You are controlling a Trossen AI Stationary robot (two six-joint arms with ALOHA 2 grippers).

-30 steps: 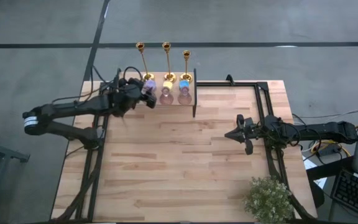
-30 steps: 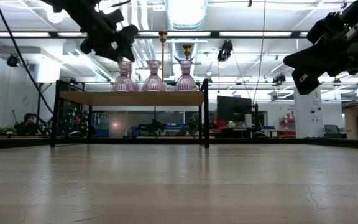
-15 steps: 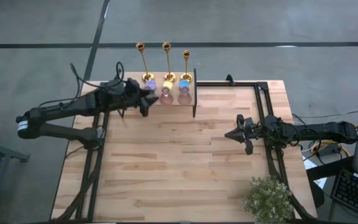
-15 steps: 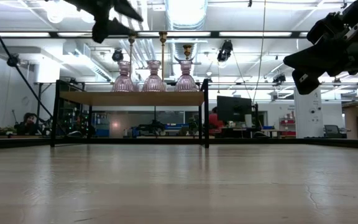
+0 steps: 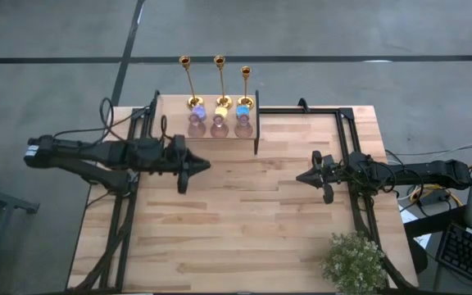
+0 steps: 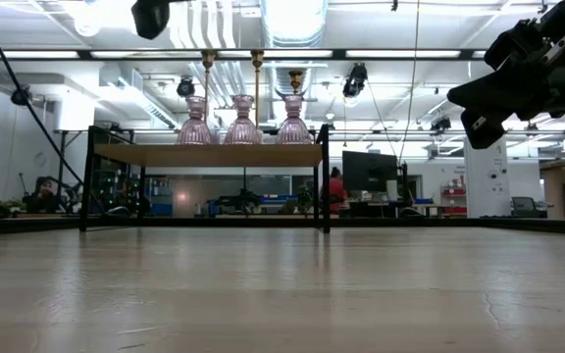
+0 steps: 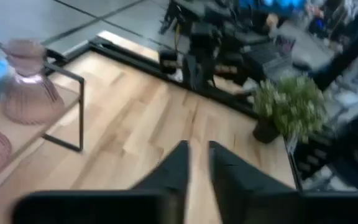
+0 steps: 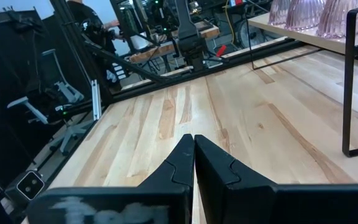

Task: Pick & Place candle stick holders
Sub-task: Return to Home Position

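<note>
Candlesticks [image 5: 219, 82]: three, upright on shelf [image 5: 220, 135]. Left gripper [image 5: 204, 165]: nearly pressed together, empty; spread before approaching a stem. Right gripper [image 5: 301, 177]: pressed together, empty.

L pincer [image 6: 151, 17] cut off, low view

Bright, even ceiling-strip light [image 6: 292, 54] with glare in the low view, left wrist view blurred, perhaps by motion

a light wooden counter [image 5: 236, 205] carries a small black-framed shelf [image 5: 220, 131] at its far edge, with three pink ribbed glass vases [image 6: 242, 122] on it. a potted plant [image 5: 355, 262] sits at the near right corner.
</note>
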